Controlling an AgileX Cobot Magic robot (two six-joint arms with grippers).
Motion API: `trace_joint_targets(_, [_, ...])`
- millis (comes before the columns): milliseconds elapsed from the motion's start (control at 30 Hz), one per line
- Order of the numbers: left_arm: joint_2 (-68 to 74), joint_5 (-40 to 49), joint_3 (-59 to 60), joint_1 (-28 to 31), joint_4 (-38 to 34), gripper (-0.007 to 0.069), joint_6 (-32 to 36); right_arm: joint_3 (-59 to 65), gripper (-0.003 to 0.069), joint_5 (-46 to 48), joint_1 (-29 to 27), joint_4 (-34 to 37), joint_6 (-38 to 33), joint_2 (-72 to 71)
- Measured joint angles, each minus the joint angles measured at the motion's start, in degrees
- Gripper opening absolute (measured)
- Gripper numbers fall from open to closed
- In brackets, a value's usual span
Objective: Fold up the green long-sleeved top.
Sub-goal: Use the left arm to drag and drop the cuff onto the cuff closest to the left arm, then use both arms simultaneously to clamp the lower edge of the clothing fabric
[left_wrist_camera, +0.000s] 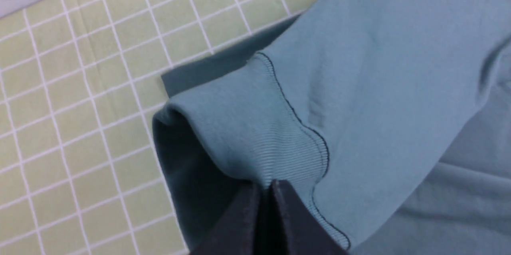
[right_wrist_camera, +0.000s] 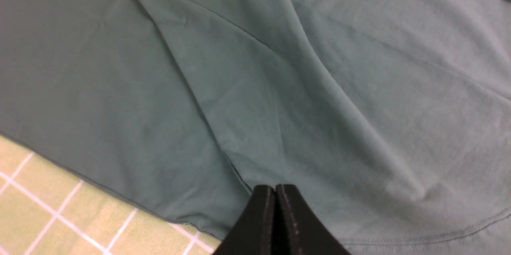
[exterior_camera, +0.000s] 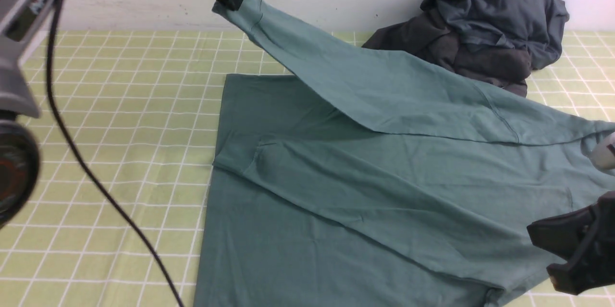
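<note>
The top (exterior_camera: 336, 201) lies spread on the checked tabletop (exterior_camera: 120, 129), centre to right. The left gripper (left_wrist_camera: 271, 186) is clenched on the ribbed cuff (left_wrist_camera: 255, 143), holding one sleeve (exterior_camera: 336, 71) in the air towards the far left. The right gripper (right_wrist_camera: 275, 188) is clenched at the top's near right edge; it grips no cloth. Dark garments (exterior_camera: 485, 23) are heaped far right.

Yellow-green checked tablecloth (exterior_camera: 120, 129), green long-sleeved top (exterior_camera: 336, 191) spread on it, dark grey garments (exterior_camera: 480, 33) heaped far right.
</note>
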Motion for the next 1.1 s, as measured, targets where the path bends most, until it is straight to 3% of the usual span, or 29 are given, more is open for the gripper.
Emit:
trace_joint_targets(333, [-7.55,-0.11,32.06,-0.79,-0.97,0.0008,-6.88,0.00,-0.0010,0.06,0.00,0.00,0.00,-2.81])
trace_joint_targets(533, [-6.91,-0.43,42.38,-1.40,-2.73,0.0054,-6.50,0.00,-0.0010,0.06,0.00,1.01,0.00,-2.81])
trace_joint_targets(867, [-10.72,-1.85,53.02,-1.86,-4.85,0.0299,-3.80,0.00,-0.0010,0.43,0.00,2.57,0.00,-2.81])
trace_joint_targets(1000, [-15.51,-2.06,62.29,-5.59,-5.29,0.0344,-1.03,0.00,-0.0010,0.43,0.00,2.66,0.00,-2.81])
trace_joint_targets(1100, [-21.68,-6.95,71.95,-15.41,-3.82,0.0347,6.50,0.00,-0.0010,-0.25,0.00,2.76,0.00,-2.81])
